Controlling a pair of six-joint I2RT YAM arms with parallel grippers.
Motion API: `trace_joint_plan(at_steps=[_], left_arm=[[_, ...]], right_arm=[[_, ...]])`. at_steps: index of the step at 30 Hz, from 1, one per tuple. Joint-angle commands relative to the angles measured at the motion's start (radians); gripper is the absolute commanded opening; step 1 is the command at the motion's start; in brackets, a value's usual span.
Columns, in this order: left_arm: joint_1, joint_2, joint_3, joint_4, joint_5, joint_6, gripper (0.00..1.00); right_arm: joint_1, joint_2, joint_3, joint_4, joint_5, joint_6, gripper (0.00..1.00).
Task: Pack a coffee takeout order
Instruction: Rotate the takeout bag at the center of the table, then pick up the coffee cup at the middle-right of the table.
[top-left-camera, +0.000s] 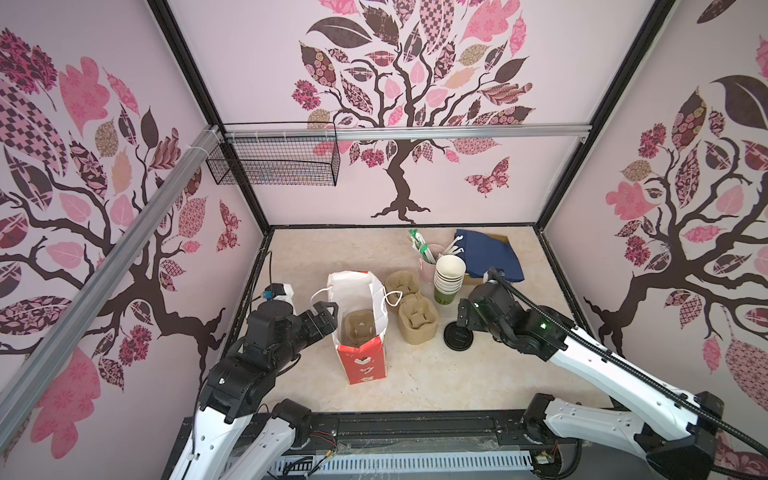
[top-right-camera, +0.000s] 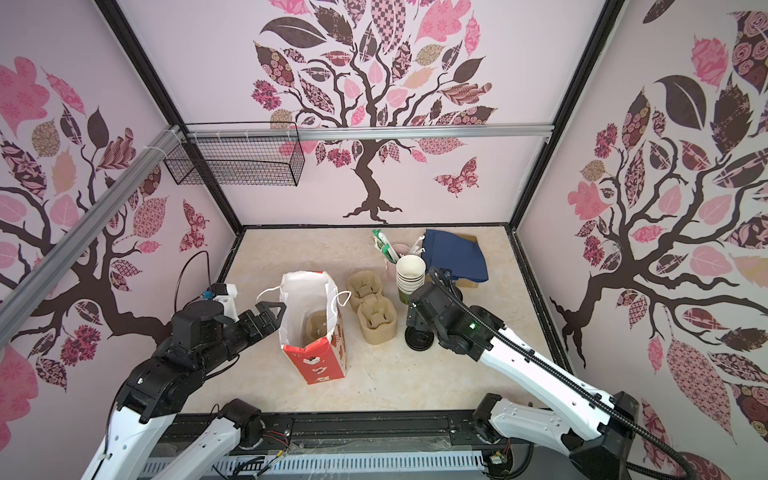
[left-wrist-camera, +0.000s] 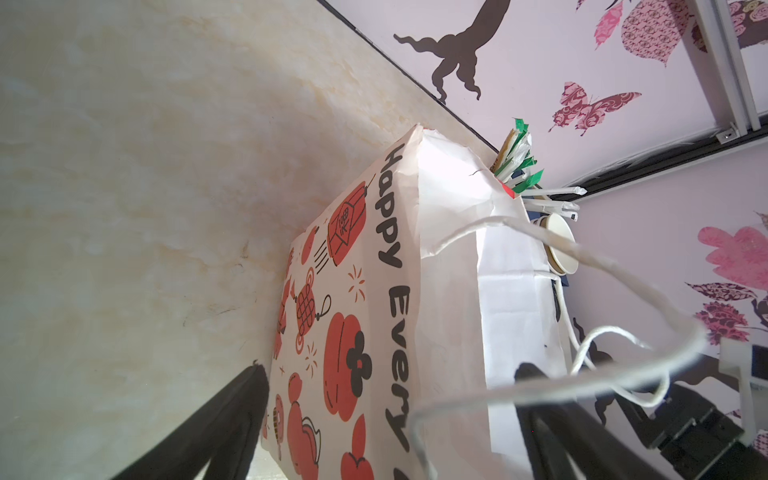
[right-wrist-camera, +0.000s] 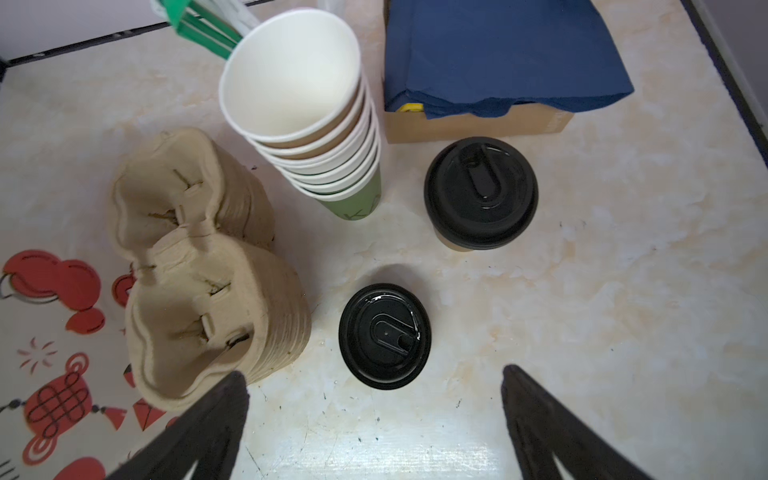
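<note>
Left gripper (top-left-camera: 328, 316): jaws wide apart and gripping nothing. It sits at the left rim of the bag (top-left-camera: 360, 332). In the left wrist view the bag's side wall stands between the fingers, unpinched, and a white string handle (left-wrist-camera: 582, 257) loops across by one finger. Whether anything touches, I cannot tell.

Right gripper (right-wrist-camera: 373, 372): jaws also wide apart and empty. It hovers high over the table (top-left-camera: 436, 374), well right of the bag, with a loose lid (right-wrist-camera: 384, 334) just ahead of it between the fingers.

Cup (right-wrist-camera: 481, 193): lidded and upright on the table, further right of the bag than the loose lid and just beside the box (right-wrist-camera: 478, 126). It is hidden under the arm in both top views.

Carrier (top-left-camera: 360, 326): one lies in the bottom of the bag. The spare carrier stack (top-left-camera: 417, 322) stands just right of the bag.

Napkin (top-left-camera: 490, 253): on the box, far right of the bag and behind it.

Cup stack (top-left-camera: 448, 278) and straw cup (top-left-camera: 428, 257): between the spare carriers and the box.

Progress, as I judge it: the bag is open and upright, the carrier is in, and the cup is lidded. Left to do: set the cup into the carrier and put the napkin in the bag. Roughly halfway.

Writing: the bag side reads "Happy Every", then cuts off; it carries red lantern and knot prints. The green bottom cup of the stack bears faint letters I cannot read. No brand shows on the lids.
</note>
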Motion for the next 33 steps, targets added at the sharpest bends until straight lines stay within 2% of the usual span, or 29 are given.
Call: trace_joint_plan(at_steps=[1,3,7,12,19,24,26,33], left_arm=[[0.004,-0.02,0.071,-0.016,-0.048,0.097,0.98],[0.005,-0.017,0.091,-0.035,-0.071,0.112,0.98],[0.005,-0.023,0.105,-0.042,-0.131,0.127,0.98],[0.005,-0.058,0.076,0.013,-0.176,0.102,0.98],[0.005,-0.075,0.056,0.027,-0.172,0.093,0.98],[0.005,-0.095,0.019,0.047,-0.161,0.048,0.98],[0.005,-0.1,0.003,0.059,-0.146,0.03,0.98],[0.004,-0.111,-0.005,0.053,-0.14,0.026,0.98]], right_arm=[[-0.181,0.061,0.037,-0.063,-0.157,0.002,0.97],[-0.245,0.078,0.034,-0.044,-0.18,-0.039,0.97],[-0.296,0.15,0.074,-0.039,-0.142,-0.13,0.99],[-0.315,0.236,0.095,0.007,-0.077,-0.203,1.0],[-0.396,0.304,0.091,0.075,-0.135,-0.248,0.99],[-0.443,0.35,0.096,0.095,-0.192,-0.244,0.92],[-0.452,0.366,0.091,0.112,-0.204,-0.244,0.89],[-0.463,0.424,0.12,0.118,-0.257,-0.286,0.89]])
